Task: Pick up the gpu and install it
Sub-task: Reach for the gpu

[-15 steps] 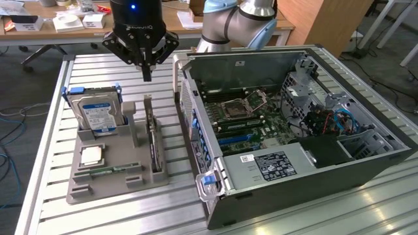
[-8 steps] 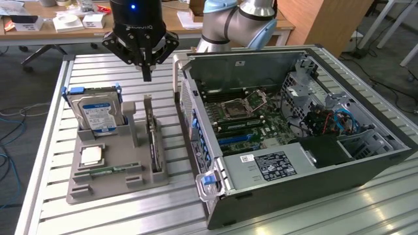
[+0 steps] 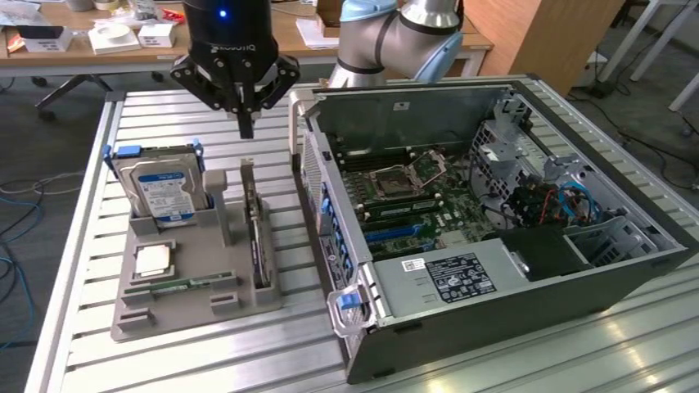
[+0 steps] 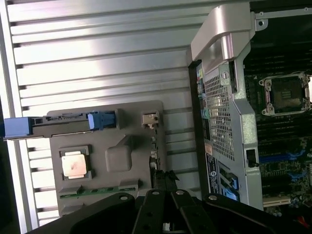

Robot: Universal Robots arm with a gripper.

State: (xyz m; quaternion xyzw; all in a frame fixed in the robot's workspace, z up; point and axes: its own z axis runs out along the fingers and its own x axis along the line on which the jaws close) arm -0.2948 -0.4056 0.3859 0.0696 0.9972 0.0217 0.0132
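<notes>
The gpu (image 3: 254, 233) is a thin black card standing on edge in a slot of the grey tray (image 3: 196, 315). My gripper (image 3: 245, 127) hangs above the card's far end, fingers shut together and holding nothing, with a clear gap down to the card. In the wrist view the gpu (image 4: 153, 155) appears edge-on, and the gripper (image 4: 165, 179) has its closed tips over the card. The open computer case (image 3: 611, 270) lies on its side at the exterior view's right, with the motherboard (image 3: 421, 201) exposed.
On the tray also sit a silver hard drive (image 3: 164, 192) in a blue-handled caddy, a processor chip (image 3: 153, 260) and a green memory stick (image 3: 180, 286). The ribbed metal table (image 3: 164, 115) carries everything. A cluttered desk (image 3: 110, 49) stands behind.
</notes>
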